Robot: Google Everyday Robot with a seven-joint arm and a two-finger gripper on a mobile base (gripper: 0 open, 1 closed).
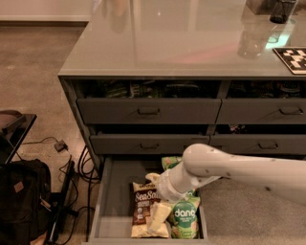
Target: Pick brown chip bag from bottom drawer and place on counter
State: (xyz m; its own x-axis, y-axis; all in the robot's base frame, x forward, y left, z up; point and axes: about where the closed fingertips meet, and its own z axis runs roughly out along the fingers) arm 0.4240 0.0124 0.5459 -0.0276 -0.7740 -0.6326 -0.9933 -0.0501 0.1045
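Observation:
The bottom drawer [102, 206] is pulled open at the foot of the cabinet. The brown chip bag [144, 200] lies flat in it, left of centre, with white "Sea Salt" lettering showing. My white arm reaches in from the right. My gripper [157, 220] is down inside the drawer, over the right lower part of the brown bag and next to a green "dang" bag [184, 216]. It hides part of the brown bag's right edge. The glossy grey-green counter [167, 38] tops the cabinet above.
Another green bag [170, 162] lies at the drawer's back. Two grey drawers [148, 111] stand above it, the lower one [148, 143] just over the arm. A black backpack [21, 201] and cables [82, 162] lie on the floor at left. A checker marker [292, 58] and a dark cup [282, 9] sit on the counter's right.

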